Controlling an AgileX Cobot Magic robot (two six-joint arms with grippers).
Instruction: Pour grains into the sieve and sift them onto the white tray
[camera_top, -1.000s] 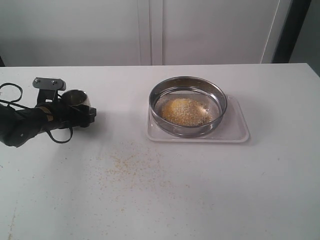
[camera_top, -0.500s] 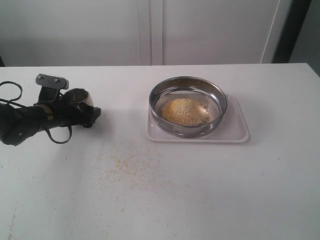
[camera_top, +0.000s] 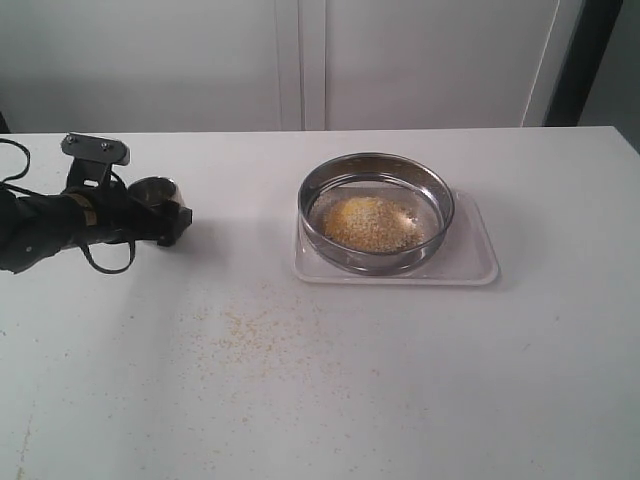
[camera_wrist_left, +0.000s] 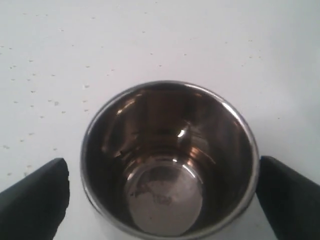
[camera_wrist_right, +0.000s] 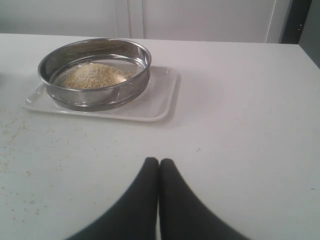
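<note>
Sieve (camera_top: 372, 263): it sits on the white tray (camera_top: 470, 262), right of the desk (camera_top: 400, 400) centre in the exterior view, with the grains (camera_top: 372, 222) heaped on its mesh. The pour looks done and sifting is not yet begun. The ring is round, so no grasp axis is favoured; the tray's long side runs left to right across that view. The left fingers (camera_wrist_left: 35, 197) are spread wide on either side of the empty, tipped cup (camera_top: 158, 195) at the far left, well apart from the sieve. They hold nothing; a strip of desk shows beside one finger, and at the other you cannot tell contact. The right fingers (camera_wrist_right: 150, 200) are pressed together and empty, facing the sieve across bare desk. Judgement: your right arm is nearer, so open those fingers before reaching for the rim. Spilled granules (camera_top: 255, 330) lie on the desk in front of the tray.
</note>
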